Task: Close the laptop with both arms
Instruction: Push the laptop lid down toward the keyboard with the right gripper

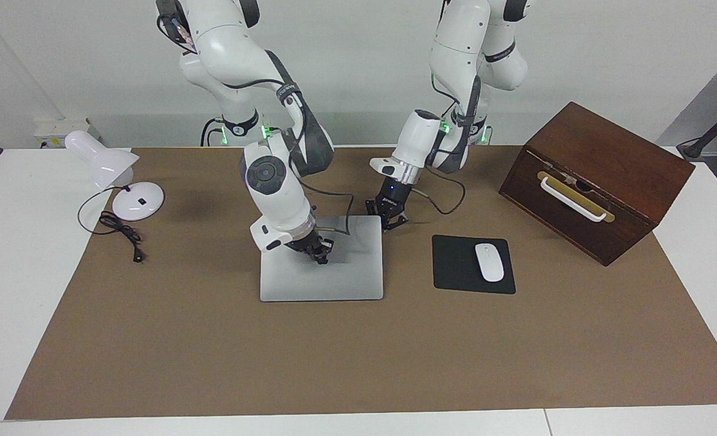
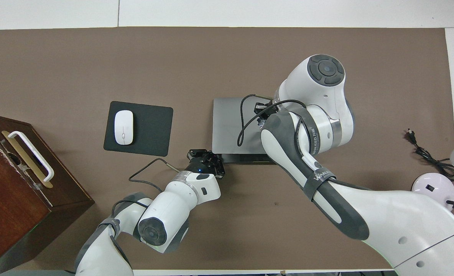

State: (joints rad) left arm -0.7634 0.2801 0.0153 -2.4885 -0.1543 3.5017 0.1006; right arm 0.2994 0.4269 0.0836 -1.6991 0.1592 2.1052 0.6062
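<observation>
The silver-grey laptop (image 1: 334, 278) lies in the middle of the brown mat, its lid still partly open. In the overhead view the laptop (image 2: 227, 122) shows a thin dark strip along its edge nearest the robots. My right gripper (image 1: 317, 249) rests on top of the lid, toward the right arm's end; it also shows in the overhead view (image 2: 263, 111). My left gripper (image 1: 390, 219) is low at the laptop's corner nearest the robots, toward the left arm's end, and shows in the overhead view (image 2: 208, 159). I cannot tell whether it touches the laptop.
A black mouse pad (image 1: 455, 266) with a white mouse (image 1: 489, 261) lies beside the laptop toward the left arm's end. A dark wooden box (image 1: 594, 181) with a white handle stands past it. A white desk lamp (image 1: 116, 175) with its black cable (image 1: 122, 233) is at the right arm's end.
</observation>
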